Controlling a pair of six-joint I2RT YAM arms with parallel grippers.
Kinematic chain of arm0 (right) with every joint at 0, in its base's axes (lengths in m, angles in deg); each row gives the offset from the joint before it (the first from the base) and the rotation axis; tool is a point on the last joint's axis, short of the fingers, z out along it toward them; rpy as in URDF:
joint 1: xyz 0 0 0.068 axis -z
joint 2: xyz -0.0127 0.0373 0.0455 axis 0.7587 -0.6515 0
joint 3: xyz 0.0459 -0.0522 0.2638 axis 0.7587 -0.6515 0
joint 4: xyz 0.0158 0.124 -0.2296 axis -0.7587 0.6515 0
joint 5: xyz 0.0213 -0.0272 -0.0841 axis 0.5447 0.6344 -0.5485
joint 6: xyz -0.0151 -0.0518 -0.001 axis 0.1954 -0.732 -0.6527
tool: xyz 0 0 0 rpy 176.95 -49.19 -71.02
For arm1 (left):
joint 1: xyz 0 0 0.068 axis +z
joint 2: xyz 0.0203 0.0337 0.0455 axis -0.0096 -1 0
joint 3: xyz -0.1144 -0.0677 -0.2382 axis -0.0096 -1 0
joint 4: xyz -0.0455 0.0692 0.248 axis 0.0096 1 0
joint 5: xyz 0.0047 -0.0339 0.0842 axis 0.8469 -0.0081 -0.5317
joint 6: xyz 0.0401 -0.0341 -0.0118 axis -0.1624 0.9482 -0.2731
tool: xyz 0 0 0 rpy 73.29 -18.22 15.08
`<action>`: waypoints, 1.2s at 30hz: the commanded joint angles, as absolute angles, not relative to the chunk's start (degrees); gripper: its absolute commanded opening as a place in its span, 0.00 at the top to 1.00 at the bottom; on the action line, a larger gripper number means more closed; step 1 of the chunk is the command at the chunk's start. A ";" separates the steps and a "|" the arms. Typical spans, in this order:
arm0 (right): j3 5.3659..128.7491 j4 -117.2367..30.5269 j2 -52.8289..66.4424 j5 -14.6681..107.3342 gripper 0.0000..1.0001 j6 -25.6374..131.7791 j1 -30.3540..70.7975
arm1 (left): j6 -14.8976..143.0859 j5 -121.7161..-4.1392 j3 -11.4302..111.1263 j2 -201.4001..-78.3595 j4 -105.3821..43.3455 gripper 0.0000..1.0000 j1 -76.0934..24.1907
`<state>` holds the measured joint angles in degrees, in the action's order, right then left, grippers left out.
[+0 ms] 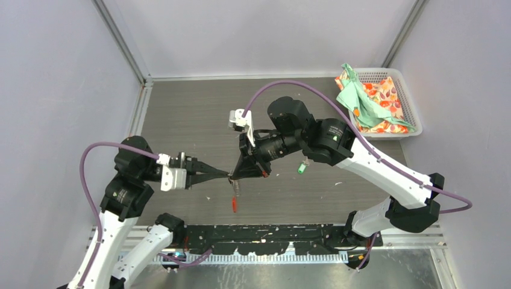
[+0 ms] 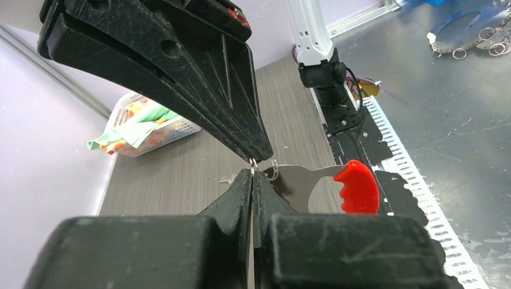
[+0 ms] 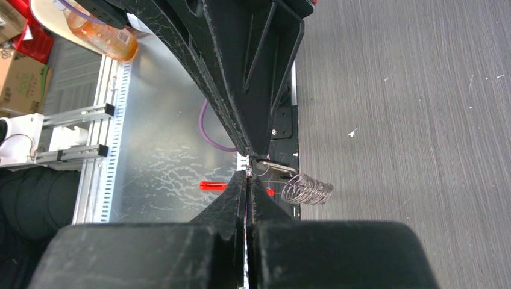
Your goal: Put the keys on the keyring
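— Where's the grey coiled-wire keyring (image 3: 307, 189) with its notched red plastic tab?
— Dangling in the air where the two black wedge-shaped tips meet. The right gripper (image 3: 246, 176) is clamped on its thin wire. The left gripper (image 2: 252, 173) is clenched there too, grip unclear.
— The green-tagged silver key (image 1: 301, 168)?
— Apart, to their right.
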<state>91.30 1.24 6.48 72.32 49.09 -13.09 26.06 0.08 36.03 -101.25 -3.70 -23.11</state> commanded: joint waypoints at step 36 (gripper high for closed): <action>69.69 -43.11 19.43 64.22 0.99 67.47 -10.26 | 24.46 -0.28 36.11 -98.78 -2.22 0.78 -23.27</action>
